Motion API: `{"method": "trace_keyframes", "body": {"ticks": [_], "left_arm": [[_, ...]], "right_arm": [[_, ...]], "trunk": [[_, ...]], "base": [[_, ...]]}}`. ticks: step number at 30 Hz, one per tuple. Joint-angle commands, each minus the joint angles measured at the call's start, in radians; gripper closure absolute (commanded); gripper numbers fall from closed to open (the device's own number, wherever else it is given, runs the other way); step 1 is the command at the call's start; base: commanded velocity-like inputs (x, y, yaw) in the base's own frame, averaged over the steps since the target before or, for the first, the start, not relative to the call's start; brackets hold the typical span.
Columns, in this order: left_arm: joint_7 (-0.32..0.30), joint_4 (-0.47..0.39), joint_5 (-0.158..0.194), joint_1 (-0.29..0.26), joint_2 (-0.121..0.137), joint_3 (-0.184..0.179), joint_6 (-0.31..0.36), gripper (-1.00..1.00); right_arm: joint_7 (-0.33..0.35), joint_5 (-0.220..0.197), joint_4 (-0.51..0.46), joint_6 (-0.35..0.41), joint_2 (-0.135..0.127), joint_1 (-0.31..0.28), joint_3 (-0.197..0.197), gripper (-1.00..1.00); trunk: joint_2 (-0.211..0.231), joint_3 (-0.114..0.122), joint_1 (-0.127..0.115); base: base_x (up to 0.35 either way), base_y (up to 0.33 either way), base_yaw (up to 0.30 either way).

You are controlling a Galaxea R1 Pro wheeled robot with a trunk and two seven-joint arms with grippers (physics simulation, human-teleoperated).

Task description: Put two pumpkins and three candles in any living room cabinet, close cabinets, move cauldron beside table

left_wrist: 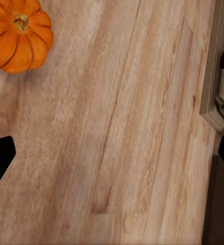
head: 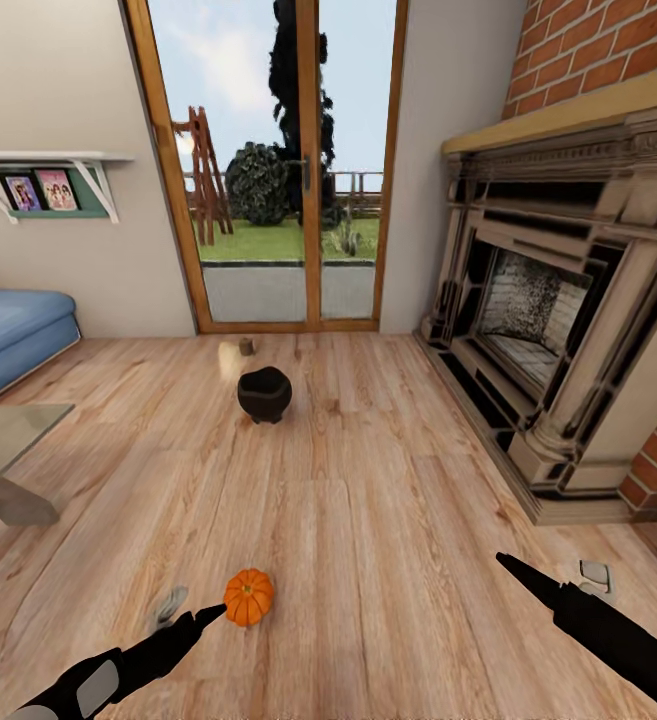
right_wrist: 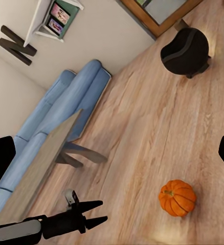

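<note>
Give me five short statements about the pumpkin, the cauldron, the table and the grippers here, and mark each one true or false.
1. The pumpkin sits on the wooden floor. True.
2. The left gripper holds the pumpkin off the floor. False: its fingers are open beside the pumpkin, which rests on the floor.
3. The cauldron stands on the floor between the pumpkin and the glass door. True.
4. The cauldron is on the glass table. False: it is on the floor, apart from the table.
5. The right gripper carries a candle. False: it holds nothing.
</note>
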Motion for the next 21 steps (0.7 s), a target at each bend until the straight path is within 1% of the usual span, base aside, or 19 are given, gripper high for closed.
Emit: {"method": "trace_keyframes", "body": {"ticks": [1, 11, 13, 15, 16, 17, 18, 20, 21], "left_arm": [[-0.013, 0.0, -0.001, 0.0, 0.0, 0.008, 0.01, -1.0], [-0.035, 0.001, -0.001, 0.0, 0.001, 0.007, 0.011, -1.0], [-0.058, 0.001, -0.001, 0.0, 0.006, 0.008, 0.013, -1.0], [-0.106, 0.002, -0.001, 0.002, 0.025, 0.009, 0.015, -1.0], [-0.139, 0.003, -0.001, 0.003, 0.043, 0.009, 0.018, -1.0], [-0.155, 0.003, 0.0, 0.003, 0.054, 0.009, 0.019, -1.0], [-0.188, 0.004, 0.0, 0.004, 0.078, 0.009, 0.022, -1.0], [-0.219, 0.005, 0.003, 0.004, 0.101, 0.009, 0.023, -1.0], [-0.259, 0.006, 0.017, 0.005, 0.13, 0.009, 0.025, -1.0]], "right_arm": [[0.001, -0.004, 0.0, 0.006, 0.0, 0.0, -0.001, -1.0], [0.001, -0.004, 0.0, 0.007, -0.002, 0.0, 0.0, -1.0], [0.001, -0.004, 0.0, 0.007, -0.003, 0.0, 0.001, -1.0], [0.001, -0.004, 0.0, 0.007, -0.004, 0.0, 0.001, -1.0], [0.001, -0.004, 0.0, 0.007, -0.004, 0.0, 0.002, -1.0], [0.001, -0.004, 0.0, 0.007, -0.004, 0.0, 0.003, -1.0], [0.001, -0.004, 0.0, 0.008, -0.004, -0.001, 0.004, -1.0], [0.001, -0.004, 0.0, 0.007, -0.005, -0.001, 0.004, -1.0], [0.001, -0.004, 0.0, 0.007, -0.005, -0.001, 0.006, -1.0]], "trunk": [[-0.008, -0.004, 0.004], [-0.078, -0.035, 0.042], [-0.092, -0.042, 0.05], [-0.106, -0.048, 0.057], [-0.113, -0.051, 0.061], [-0.12, -0.054, 0.065], [-0.127, -0.057, 0.069], [-0.141, -0.064, 0.077], [-0.148, -0.067, 0.08]], "base": [[0.0, 0.0, 0.0], [0.0, 0.0, 0.0], [0.0, 0.0, 0.0], [0.0, 0.0, 0.0], [0.0, 0.0, 0.0], [0.0, 0.0, 0.0], [0.0, 0.0, 0.0], [0.0, 0.0, 0.0], [0.0, 0.0, 0.0]]}}
